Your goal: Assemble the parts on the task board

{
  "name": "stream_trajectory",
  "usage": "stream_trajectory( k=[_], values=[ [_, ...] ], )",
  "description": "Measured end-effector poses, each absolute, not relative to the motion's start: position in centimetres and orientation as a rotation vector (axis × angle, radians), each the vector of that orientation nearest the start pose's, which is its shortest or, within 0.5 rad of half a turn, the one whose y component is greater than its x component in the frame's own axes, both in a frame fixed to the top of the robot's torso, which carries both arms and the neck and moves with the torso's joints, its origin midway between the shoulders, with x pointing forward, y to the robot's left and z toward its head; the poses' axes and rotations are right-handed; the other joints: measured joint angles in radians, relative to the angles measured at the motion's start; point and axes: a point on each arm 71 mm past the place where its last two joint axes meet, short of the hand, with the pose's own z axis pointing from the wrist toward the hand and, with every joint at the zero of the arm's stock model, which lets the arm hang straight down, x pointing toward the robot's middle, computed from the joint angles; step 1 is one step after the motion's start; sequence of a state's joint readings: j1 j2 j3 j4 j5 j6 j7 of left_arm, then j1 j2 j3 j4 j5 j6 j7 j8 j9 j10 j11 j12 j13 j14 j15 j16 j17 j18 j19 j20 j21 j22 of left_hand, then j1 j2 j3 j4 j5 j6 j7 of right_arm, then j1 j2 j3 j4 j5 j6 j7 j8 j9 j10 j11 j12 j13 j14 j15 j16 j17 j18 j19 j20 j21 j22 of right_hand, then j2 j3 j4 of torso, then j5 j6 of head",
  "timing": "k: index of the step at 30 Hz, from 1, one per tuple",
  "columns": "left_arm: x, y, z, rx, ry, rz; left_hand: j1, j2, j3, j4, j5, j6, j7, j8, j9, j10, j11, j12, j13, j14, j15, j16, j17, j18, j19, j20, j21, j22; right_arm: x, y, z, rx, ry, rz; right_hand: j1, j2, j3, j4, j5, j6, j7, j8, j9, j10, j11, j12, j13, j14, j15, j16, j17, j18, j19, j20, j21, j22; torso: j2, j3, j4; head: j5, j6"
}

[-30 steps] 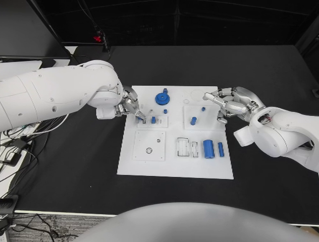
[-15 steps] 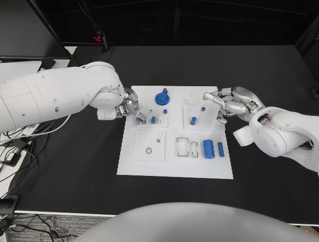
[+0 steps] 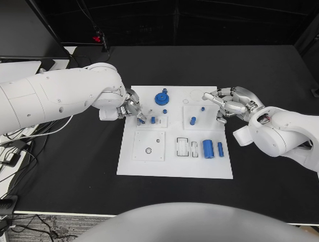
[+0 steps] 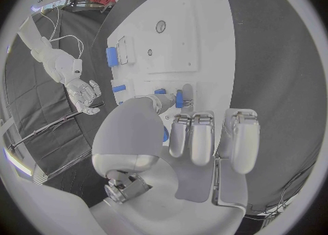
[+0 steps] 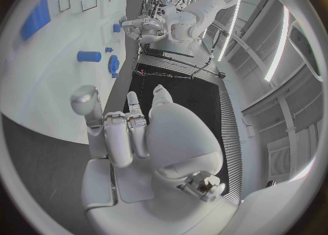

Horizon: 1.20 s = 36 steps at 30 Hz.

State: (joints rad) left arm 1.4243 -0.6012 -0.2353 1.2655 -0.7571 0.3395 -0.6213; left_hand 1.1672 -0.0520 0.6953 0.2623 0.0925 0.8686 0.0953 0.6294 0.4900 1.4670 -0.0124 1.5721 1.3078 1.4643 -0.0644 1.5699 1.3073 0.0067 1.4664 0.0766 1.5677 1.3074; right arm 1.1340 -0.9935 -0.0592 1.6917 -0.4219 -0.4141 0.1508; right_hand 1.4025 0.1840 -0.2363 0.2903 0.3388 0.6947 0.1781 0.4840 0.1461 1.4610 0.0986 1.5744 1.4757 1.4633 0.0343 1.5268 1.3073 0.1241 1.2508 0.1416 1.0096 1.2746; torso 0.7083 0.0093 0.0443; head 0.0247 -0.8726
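White task board point(image 3: 174, 169) lies in the middle of a black table, and the scene runs from its near edge to its far edge. Toward the board's near right, a thick blue cylinder point(image 3: 209, 148) and a slim blue cylinder point(image 3: 220, 149) lie side by side, loose, exactly where they lay a second ago. Further in, near the board's centre right, a short blue peg point(image 3: 193, 121) lies on a raised square, also unmoved. Level with it, at the board's left edge, the left hand point(image 3: 130, 108) pinches a small blue pin point(image 4: 179, 98) between thumb and fingertip. Over the last second this hand has crept slightly inward and down, so the pin now sits just beside an upright blue peg point(image 3: 153, 120) already standing in the board. It seems very close to the surface, though contact cannot be confirmed. This looks like the final lowering of an insertion, not yet finished. At the board's right edge, the right hand point(image 3: 232, 105) hovers as before, fingers loosely apart and grasping nothing. Farthest away, near the board's far edge, a blue gear point(image 3: 162, 98) sits unchanged. Most parts remain unassembled.
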Motion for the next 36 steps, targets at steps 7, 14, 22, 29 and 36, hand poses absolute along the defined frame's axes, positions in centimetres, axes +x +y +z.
stream_trajectory(
  k=[7, 14, 22, 29, 36],
  values=[
    [52.16, 17.59, -20.41, -0.21, 2.582, -0.315, -0.001, 0.001, 0.001, -0.001, 0.0, 0.0, 0.0, -0.005, 0.0, 0.0, 0.0, 0.0, 0.0, 0.0, 0.0, 0.0, 0.0, 0.0, 0.0, 0.0, 0.0, 0.0, 44.06, -23.25, -20.83, 0.861, 1.693, 1.207, 0.0, 0.0, 0.0, 0.0, 0.0, 0.0, 0.0, 0.0, 0.0, 0.0, 0.0, 0.0, 0.0, 0.0, 0.0, 0.0, 0.0, 0.0, 0.0, 0.0, 0.0, 0.0, 0.0, 0.0, -0.0003, -0.001, 0.0],
    [52.2, 17.65, -20.42, -0.21, 2.584, -0.314, -0.004, 0.005, 0.001, -0.002, -0.004, 0.001, -0.001, -0.006, 0.0, 0.0, 0.0, 0.0, 0.0, 0.0, 0.0, 0.0, 0.0, 0.0, 0.0, 0.0, 0.0, 0.0, 44.07, -23.22, -20.83, 0.861, 1.693, 1.208, 0.0, 0.0, 0.0, 0.0, 0.0, 0.0, 0.0, 0.0, 0.0, 0.0, 0.0, 0.001, 0.0, 0.0, 0.0, 0.0, 0.0, 0.0, 0.0, 0.0, 0.0, 0.0, 0.0, 0.0, -0.0002, -0.002, 0.0],
    [52.26, 17.88, -20.42, -0.215, 2.586, -0.309, -0.003, 0.006, 0.0, -0.003, -0.004, 0.004, -0.004, -0.011, 0.0, 0.0, 0.0, 0.0, 0.0, 0.0, 0.0, 0.0, 0.0, 0.0, 0.0, 0.0, 0.0, 0.0, 44.07, -23.23, -20.83, 0.861, 1.693, 1.208, 0.0, 0.0, 0.0, 0.0, 0.0, 0.0, 0.0, 0.0, 0.0, 0.0, 0.0, 0.001, 0.0, 0.0, 0.0, 0.0, 0.0, 0.0, 0.0, 0.0, 0.0, 0.0, 0.0, 0.0, -0.0002, -0.001, 0.0],
    [52.26, 17.9, -20.42, -0.215, 2.588, -0.308, -0.004, 0.007, 0.0, -0.003, -0.003, 0.004, -0.004, -0.012, 0.0, 0.0, 0.0, 0.0, 0.0, 0.0, 0.0, 0.0, 0.0, 0.0, 0.0, 0.0, 0.0, 0.0, 44.07, -23.25, -20.83, 0.861, 1.692, 1.208, 0.0, 0.0, 0.0, 0.0, 0.0, 0.0, 0.0, 0.0, 0.0, 0.0, 0.0, 0.002, 0.0, 0.0, 0.0, 0.0, 0.0, 0.0, 0.0, 0.0, 0.0, 0.0, 0.0, 0.0, -0.0001, 0.0, 0.0],
    [52.29, 17.9, -20.43, -0.215, 2.59, -0.309, -0.008, 0.011, -0.001, -0.004, -0.003, 0.004, -0.004, -0.017, 0.0, -0.003, 0.004, 0.0, 0.0, 0.0, 0.0, 0.0, 0.0, 0.0, 0.0, 0.0, 0.0, 0.0, 44.05, -23.31, -20.82, 0.862, 1.692, 1.207, 0.0, 0.0, 0.0, 0.0, 0.0, 0.0, 0.0, 0.0, 0.0, 0.0, 0.0, 0.002, 0.0, 0.0, 0.0, 0.0, 0.0, 0.0, 0.0, 0.0, 0.0, 0.0, 0.0, 0.0, -0.0001, 0.0, 0.0]
  ],
)
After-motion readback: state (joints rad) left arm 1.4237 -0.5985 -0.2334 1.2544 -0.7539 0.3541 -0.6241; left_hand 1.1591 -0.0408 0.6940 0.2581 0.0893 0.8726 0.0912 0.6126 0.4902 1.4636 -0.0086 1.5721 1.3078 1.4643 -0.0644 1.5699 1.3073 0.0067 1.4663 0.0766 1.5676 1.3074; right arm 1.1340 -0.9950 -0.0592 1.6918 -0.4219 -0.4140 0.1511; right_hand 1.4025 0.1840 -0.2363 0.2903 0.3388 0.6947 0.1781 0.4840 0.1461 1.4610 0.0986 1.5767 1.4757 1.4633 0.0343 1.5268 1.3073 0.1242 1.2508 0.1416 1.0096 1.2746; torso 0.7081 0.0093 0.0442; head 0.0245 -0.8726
